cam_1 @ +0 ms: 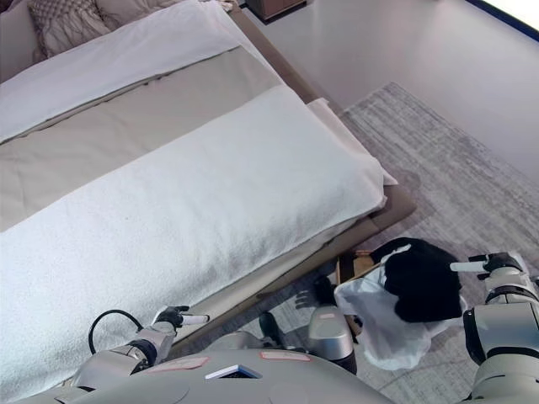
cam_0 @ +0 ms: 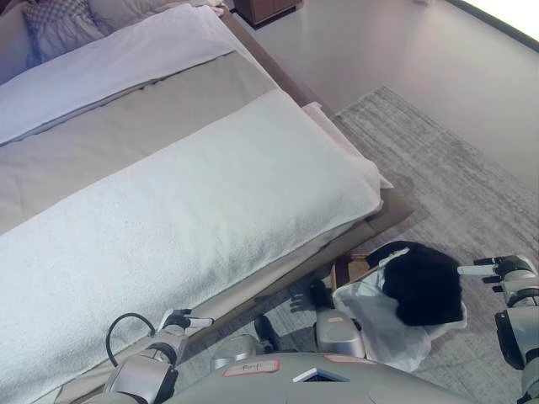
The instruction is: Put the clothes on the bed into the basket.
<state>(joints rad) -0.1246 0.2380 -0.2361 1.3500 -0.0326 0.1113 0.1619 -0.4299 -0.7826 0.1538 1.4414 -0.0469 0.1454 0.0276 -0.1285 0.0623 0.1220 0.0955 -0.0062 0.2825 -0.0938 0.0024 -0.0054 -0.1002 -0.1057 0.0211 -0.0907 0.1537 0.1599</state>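
Both garments, black (cam_0: 424, 284) on white (cam_0: 381, 330), bury your basket (cam_0: 352, 268) just left of your open right hand (cam_0: 503, 270), while your open left hand (cam_1: 180, 317) hovers near the bed's edge (cam_1: 278, 273).

Even, bright daylight fills the room — strongest at the upper right, where the floor (cam_0: 404, 59) washes pale; the bed (cam_0: 168, 202) casts soft shadow underneath.

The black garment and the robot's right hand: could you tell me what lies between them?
Nothing lies between them: in the left eye view only a narrow strip of grey rug separates the black garment, piled on white cloth, from the right hand.
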